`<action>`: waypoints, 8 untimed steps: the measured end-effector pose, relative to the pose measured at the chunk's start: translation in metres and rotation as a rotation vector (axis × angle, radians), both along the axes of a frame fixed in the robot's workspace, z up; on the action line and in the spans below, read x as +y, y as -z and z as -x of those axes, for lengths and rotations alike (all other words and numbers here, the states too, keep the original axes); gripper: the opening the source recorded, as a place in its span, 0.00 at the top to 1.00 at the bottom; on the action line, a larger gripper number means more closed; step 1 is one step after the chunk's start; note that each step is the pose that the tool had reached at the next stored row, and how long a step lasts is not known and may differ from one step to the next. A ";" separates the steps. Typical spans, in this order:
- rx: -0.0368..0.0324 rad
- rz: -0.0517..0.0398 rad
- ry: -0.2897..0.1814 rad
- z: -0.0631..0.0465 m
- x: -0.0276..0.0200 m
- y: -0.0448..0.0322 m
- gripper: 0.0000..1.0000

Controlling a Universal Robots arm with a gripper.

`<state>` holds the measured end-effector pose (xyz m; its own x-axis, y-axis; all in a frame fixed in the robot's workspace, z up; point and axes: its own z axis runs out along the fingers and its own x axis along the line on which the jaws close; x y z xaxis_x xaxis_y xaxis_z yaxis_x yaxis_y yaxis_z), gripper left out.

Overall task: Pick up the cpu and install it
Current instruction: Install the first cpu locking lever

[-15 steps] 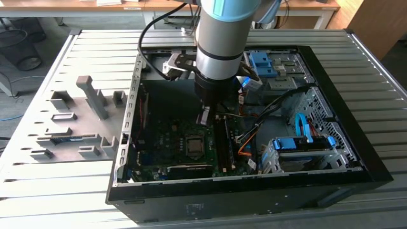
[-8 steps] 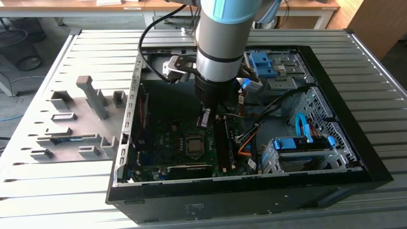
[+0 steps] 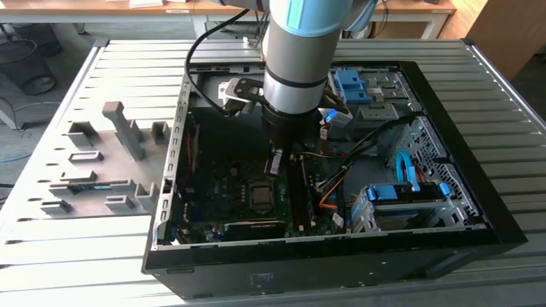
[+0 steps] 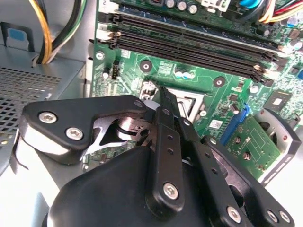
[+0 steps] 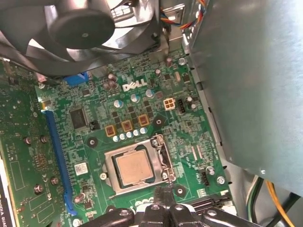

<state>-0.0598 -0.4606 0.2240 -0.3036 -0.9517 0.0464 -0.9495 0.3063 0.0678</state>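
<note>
The small silvery-grey square cpu (image 5: 136, 169) lies flat inside its metal socket frame (image 5: 163, 161) (green board all round); the black end effector (image 5: 163, 196), fingers together and empty, hangs just beside its edge.

Robotics lab: slatted metal workbench (image 3: 102, 70), open PC case (image 3: 444, 185), desks behind

The black tool (image 4: 163, 101) fills the foreground, its two slim fingers (image 4: 166, 106) pressed together and pointing down at a green motherboard (image 4: 222, 71). Their tips sit at the edge of the square socket frame (image 4: 191, 101). Beyond it run long black memory slots (image 4: 189, 45). A blue slot (image 4: 234, 125) lies beside the socket. A grey perforated metal box (image 4: 28, 85) with yellow and black cables (image 4: 45, 28) stands alongside the board.
</note>
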 end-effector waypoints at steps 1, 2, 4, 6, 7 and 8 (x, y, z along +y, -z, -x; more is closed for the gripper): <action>0.0000 0.0001 0.000 0.000 -0.0010 0.0009 0.90; -0.0001 0.0001 -0.001 0.000 -0.0018 0.0017 0.90; 0.0000 0.0006 -0.002 0.000 -0.0033 0.0032 0.90; -0.0001 0.0014 -0.003 0.000 -0.0048 0.0044 0.90; -0.0001 0.0022 -0.003 0.000 -0.0055 0.0048 0.90; -0.0001 0.0031 -0.004 0.000 -0.0064 0.0052 0.90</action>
